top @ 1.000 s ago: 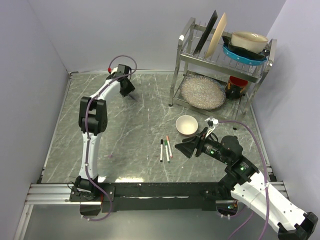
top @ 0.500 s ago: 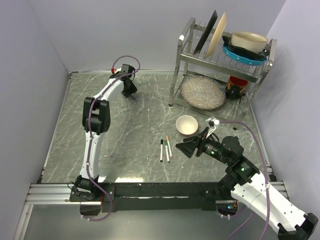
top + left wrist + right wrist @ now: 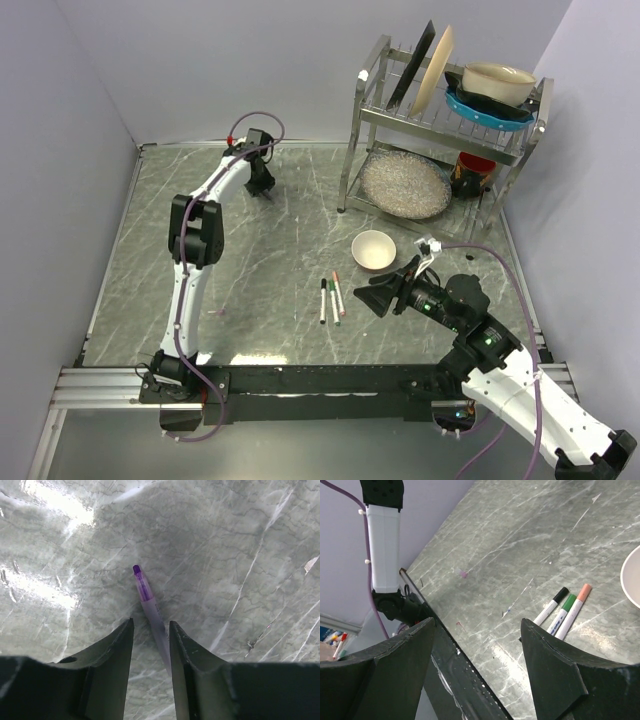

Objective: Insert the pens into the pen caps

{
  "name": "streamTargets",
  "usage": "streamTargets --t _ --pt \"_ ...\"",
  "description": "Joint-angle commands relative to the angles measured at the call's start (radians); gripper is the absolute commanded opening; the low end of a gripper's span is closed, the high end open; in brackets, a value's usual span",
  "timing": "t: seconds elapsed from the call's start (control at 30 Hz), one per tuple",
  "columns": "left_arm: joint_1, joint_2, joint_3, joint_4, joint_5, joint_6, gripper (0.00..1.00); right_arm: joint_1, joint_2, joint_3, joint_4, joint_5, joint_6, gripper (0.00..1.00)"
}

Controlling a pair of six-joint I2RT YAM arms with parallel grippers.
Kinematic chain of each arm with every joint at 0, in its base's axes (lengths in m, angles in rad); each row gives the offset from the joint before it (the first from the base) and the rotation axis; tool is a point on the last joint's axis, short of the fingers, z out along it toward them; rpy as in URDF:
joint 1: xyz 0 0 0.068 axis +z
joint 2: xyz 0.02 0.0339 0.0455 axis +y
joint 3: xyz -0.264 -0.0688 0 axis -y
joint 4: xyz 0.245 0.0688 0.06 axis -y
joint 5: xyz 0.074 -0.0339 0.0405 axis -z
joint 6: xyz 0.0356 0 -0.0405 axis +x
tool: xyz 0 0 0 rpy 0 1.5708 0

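On grey marbled table, white bowl sits near jaws of right gripper, off their right side, not touching. Metal dish rack stands well apart from those jaws, past the white bowl, toward the far right corner. Upper tier: black plate and cream plate upright, beige bowl in blue dish. Lower tier: round glittery platter, red-and-black mug. Grey walls around.

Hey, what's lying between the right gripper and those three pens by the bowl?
Nothing: only bare marble table separates the right gripper from the three pens, as the right wrist view shows.
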Motion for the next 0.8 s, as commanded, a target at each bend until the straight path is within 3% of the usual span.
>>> streamTargets --t 0.0,0.27,0.53,0.77 --pt "0.006 0.001 0.009 -0.023 -0.012 0.03 0.39 -0.002 -0.012 0.048 -0.004 0.021 -0.021 0.77" --pt "0.046 0.041 0.047 -0.029 0.045 0.073 0.38 -0.001 -0.043 0.06 -0.029 0.032 -0.018 0.77" --pt "0.043 -0.016 -0.048 0.003 0.07 0.102 0.23 -0.001 -0.015 0.059 -0.003 0.021 0.002 0.77" --pt "0.041 -0.045 -0.088 -0.002 0.077 0.154 0.18 -0.001 -0.012 0.056 -0.001 0.014 0.017 0.77"
